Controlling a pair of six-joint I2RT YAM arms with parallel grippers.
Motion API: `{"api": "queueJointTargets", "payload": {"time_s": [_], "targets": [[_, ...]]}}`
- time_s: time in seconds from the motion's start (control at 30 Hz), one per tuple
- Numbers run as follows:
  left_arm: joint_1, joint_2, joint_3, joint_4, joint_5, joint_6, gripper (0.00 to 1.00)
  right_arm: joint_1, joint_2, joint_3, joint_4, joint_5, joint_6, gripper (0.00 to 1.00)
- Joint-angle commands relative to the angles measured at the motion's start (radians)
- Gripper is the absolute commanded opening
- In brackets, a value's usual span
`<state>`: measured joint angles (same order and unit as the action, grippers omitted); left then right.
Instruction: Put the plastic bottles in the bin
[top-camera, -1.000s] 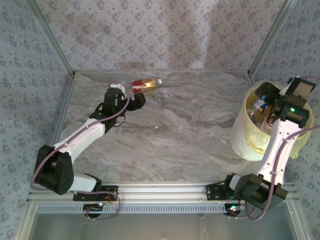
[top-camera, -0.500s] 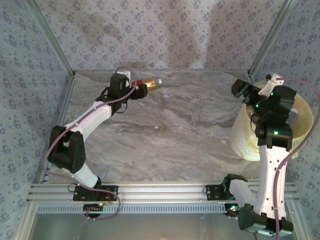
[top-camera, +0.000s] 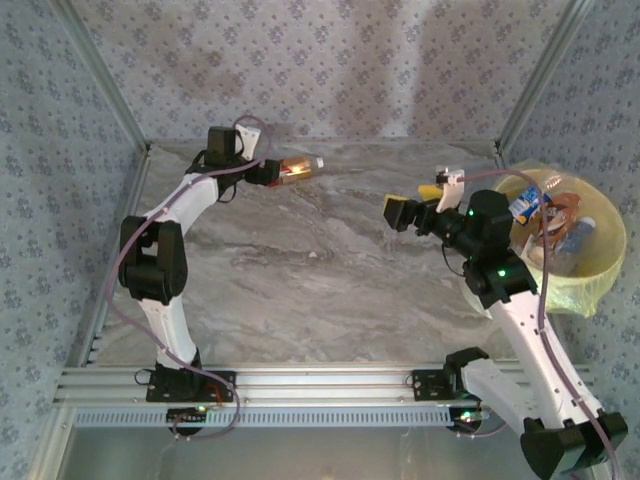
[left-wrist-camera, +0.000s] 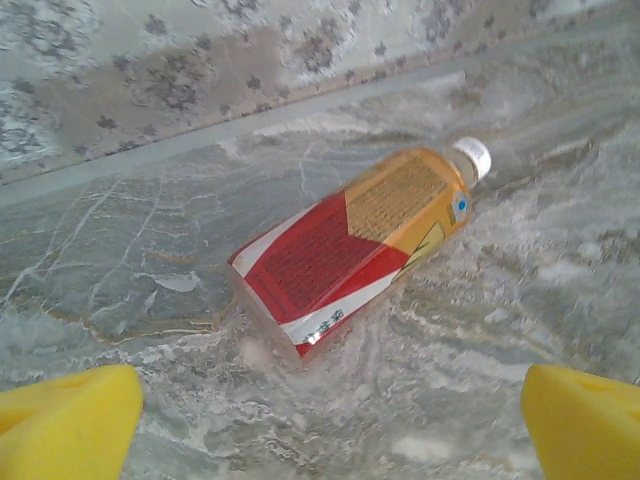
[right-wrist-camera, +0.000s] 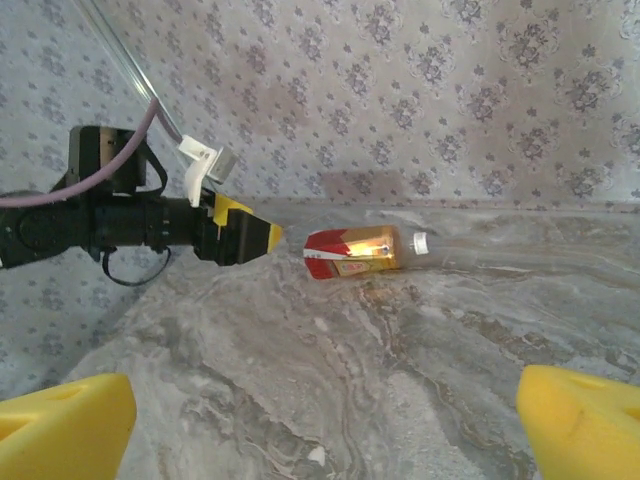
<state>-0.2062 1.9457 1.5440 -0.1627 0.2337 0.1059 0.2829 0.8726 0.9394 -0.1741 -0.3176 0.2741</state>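
**A:** Which step is in hand?

**B:** The pick-up, I'd say. Toward the far left corner of the grey marbled counter (top-camera: 330, 300), the left end effector (top-camera: 263, 172) has its yellow fingers (left-wrist-camera: 60, 420) spread wide and grips nothing. The clear plastic bottle with a red-and-orange label and white cap (left-wrist-camera: 355, 245) lies on its side just ahead of them. It touches neither finger and sits near the counter's far edge, left of the middle, cap pointing right.

**A:** What does the next move call for?

**B:** As I judge it, the end effector should push forward until the bottle's body sits between the fingers, then close across the labelled middle. In the left wrist view the bottle lies at a slant to the fingers. A small wrist turn may be needed, or the round body could roll away.

**A:** And the other arm?

**B:** The right end effector (top-camera: 410, 205) hangs over the right half of the counter, facing left. Its fingers are just as wide apart and empty.

**A:** The bin?

**B:** The large round pale-yellow bin with a yellowish bag liner (top-camera: 598, 268) stands at the right edge, well apart from that bottle. Several bottles (top-camera: 530, 205) are already inside. The carry would have to cross most of the counter.
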Motion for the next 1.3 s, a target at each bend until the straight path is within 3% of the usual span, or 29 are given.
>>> {"api": "queueJointTargets", "payload": {"time_s": [0.0,0.17,0.33,0.6,0.77,1.0,1.27], "targets": [[0.019,0.052,0.062,-0.063,0.147,0.178,0.98,0.021,0.015,-0.001,0.033,0.105,-0.053,1.0],[0.05,0.137,0.145,-0.118,0.237,0.304,0.98,0.024,0.035,0.02,0.036,0.159,-0.07,1.0],[0.051,0.241,0.275,-0.226,0.215,0.444,0.98,0.024,0.045,0.024,0.036,0.179,-0.085,1.0],[0.05,0.396,0.4,-0.158,0.1,0.581,0.98,0.025,0.086,0.048,0.019,0.192,-0.108,1.0],[0.043,0.487,0.548,-0.243,0.162,0.67,0.98,0.027,0.116,0.071,0.012,0.202,-0.12,1.0],[0.014,0.542,0.598,-0.274,0.204,0.749,0.96,0.028,0.138,0.083,0.002,0.214,-0.133,1.0],[-0.013,0.565,0.645,-0.313,0.281,0.747,0.84,0.031,0.155,0.093,-0.022,0.225,-0.145,1.0]]}}
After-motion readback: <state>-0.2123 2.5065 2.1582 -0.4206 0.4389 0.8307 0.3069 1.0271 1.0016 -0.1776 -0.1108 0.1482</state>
